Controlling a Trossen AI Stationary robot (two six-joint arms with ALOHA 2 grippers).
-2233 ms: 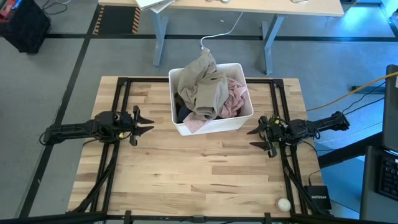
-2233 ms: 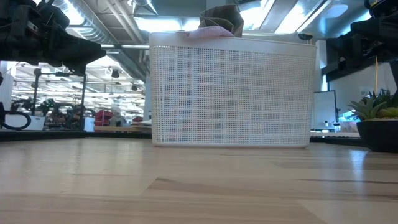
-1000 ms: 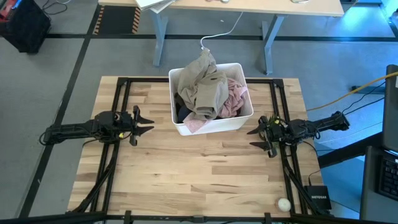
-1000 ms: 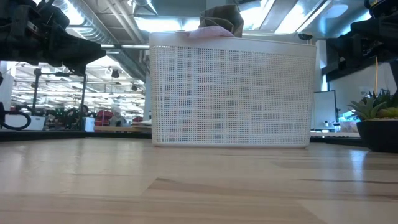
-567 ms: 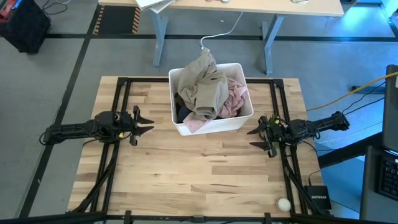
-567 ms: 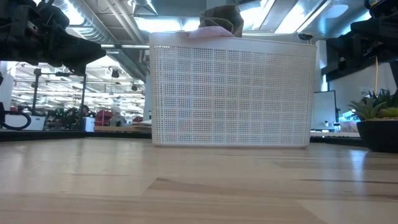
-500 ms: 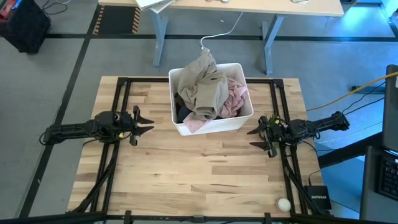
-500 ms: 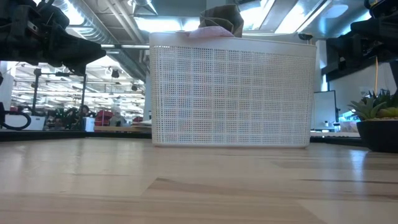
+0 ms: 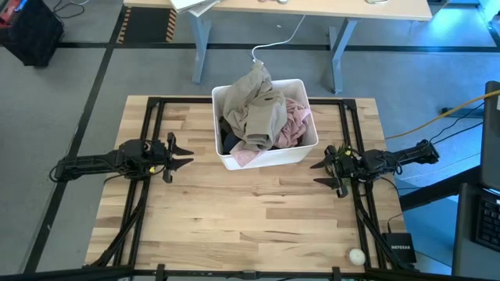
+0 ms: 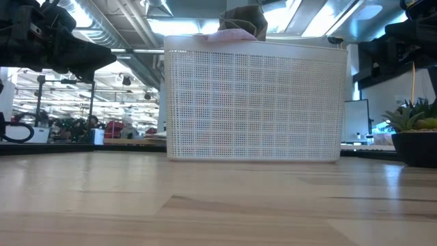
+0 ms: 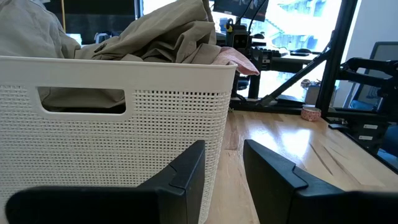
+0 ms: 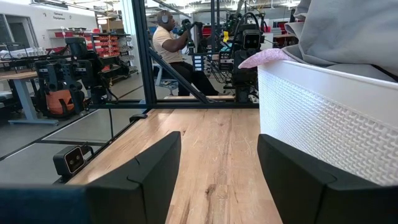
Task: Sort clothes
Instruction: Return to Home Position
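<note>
The clothes lie heaped in a white perforated bin at the table's far middle. A khaki-beige garment lies on top and spills over the far rim. A pale pink one lies at the right, and a corner of it hangs over the near rim. A black one shows low at the left. My left gripper hovers level to the left of the bin, open. My right gripper hovers level to the right of the bin, half open. Neither has anything between its fingers.
Black frame rails run along the table's left, right and far sides. A small white ball and a black box lie at the near right corner. A potted plant stands at the right. A person sits in the room beyond.
</note>
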